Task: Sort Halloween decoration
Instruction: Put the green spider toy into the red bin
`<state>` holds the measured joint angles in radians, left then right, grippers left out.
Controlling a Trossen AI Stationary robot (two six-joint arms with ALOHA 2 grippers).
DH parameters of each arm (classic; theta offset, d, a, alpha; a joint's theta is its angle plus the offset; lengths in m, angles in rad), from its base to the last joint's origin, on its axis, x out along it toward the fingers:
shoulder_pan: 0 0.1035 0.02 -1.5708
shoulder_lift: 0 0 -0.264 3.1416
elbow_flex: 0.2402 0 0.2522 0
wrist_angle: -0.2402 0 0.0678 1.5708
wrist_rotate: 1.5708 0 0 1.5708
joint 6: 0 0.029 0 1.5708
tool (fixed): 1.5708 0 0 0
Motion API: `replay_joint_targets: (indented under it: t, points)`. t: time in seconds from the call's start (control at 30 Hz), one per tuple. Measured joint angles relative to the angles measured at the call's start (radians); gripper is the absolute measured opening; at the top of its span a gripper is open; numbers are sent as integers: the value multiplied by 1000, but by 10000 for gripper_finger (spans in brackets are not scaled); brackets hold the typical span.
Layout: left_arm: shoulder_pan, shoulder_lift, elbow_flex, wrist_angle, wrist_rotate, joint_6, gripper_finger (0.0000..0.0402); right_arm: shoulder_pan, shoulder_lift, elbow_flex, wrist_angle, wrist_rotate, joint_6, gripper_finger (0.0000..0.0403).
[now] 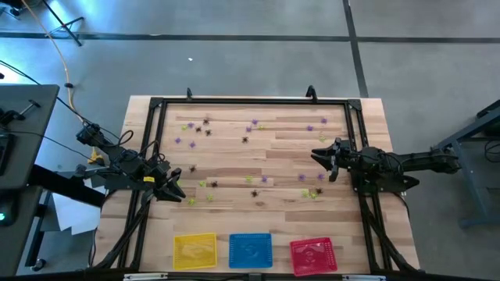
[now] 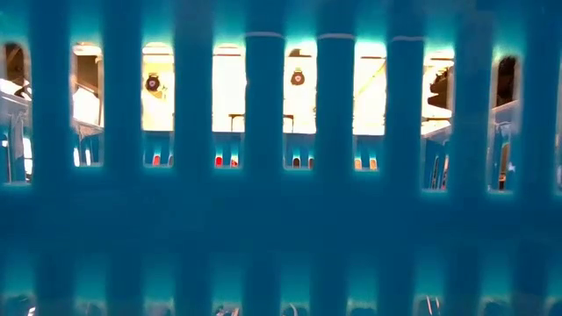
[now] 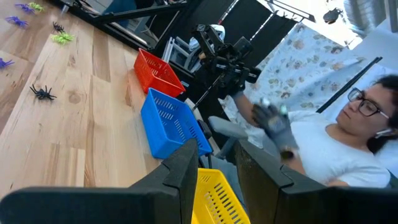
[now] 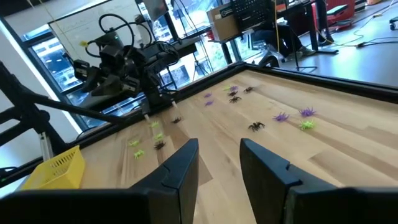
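Across the desk (image 1: 266, 168) lie the spiders (image 1: 248, 140), scattered and unsorted. Both grippers, left (image 1: 176, 190) and right (image 1: 322, 158), hover at opposite edges, jaws narrowly parted, holding nothing. 3 baskets (image 1: 250, 250) wait along the near edge, likely 1 per colour.

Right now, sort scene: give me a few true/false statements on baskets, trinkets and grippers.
1. Three baskets sit in a row along one table edge: yellow basket, blue basket, red basket. True.
2. The blue basket is at the row's end. False: it is in the middle.
3. The spider trinkets are all in the baskets. False: they lie scattered on the wood.
4. The left gripper holds nothing. True.
5. The right gripper holds nothing. True.
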<state>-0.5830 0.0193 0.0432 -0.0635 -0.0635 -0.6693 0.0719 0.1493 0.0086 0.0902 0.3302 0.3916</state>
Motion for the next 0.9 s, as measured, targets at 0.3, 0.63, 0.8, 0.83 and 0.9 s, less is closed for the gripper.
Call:
replay_joint_targets:
  t: [0.3,0.63,0.8,0.83,0.9]
  points:
    - [0,0,0,0,0,0,94,0,1,0,2,-1,46,114]
    - [0,0,0,0,0,0,94,0,1,0,0,196,215,114]
    - [0,0,0,0,0,0,94,0,8,55,-133,220,229,114]
    - [0,0,0,0,0,0,94,0,15,92,-193,228,229,114]
    - [0,0,0,0,0,0,94,0,44,187,-332,251,235,114]
